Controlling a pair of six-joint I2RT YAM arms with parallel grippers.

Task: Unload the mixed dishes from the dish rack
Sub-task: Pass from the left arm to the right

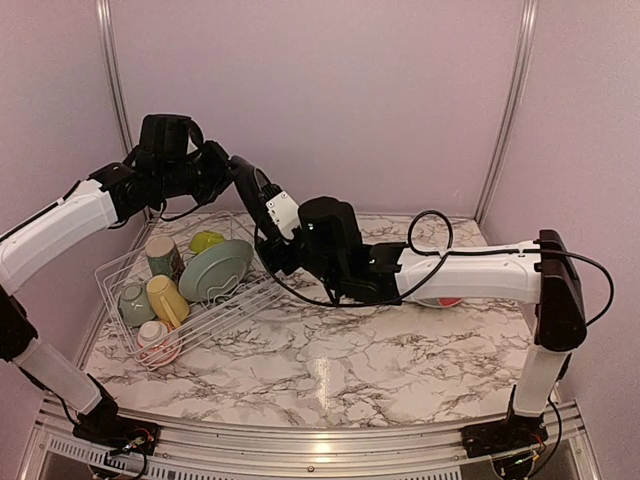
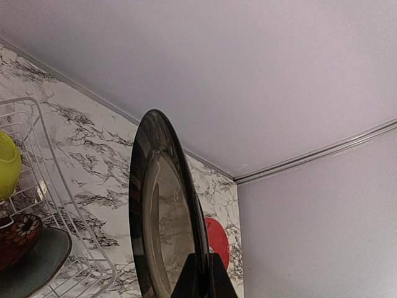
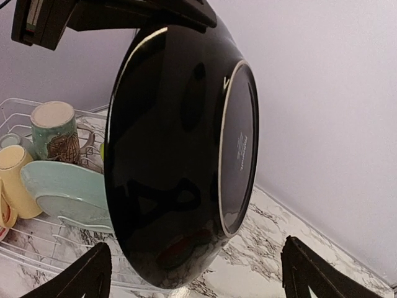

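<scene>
Left gripper (image 2: 200,259) is clamped on the upper rim of the black-rimmed plate (image 2: 162,211), holding it on edge below its fingers and off the dish rack (image 1: 225,305), probably for handover, since the right gripper (image 3: 195,248) stands open, one finger either side of the plate.

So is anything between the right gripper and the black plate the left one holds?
Nothing visible. In the right wrist view the black plate, pinched at its rim by the left gripper, hangs just ahead of the open right gripper, with only air between. The dish rack and its dishes sit at that view's left.
</scene>
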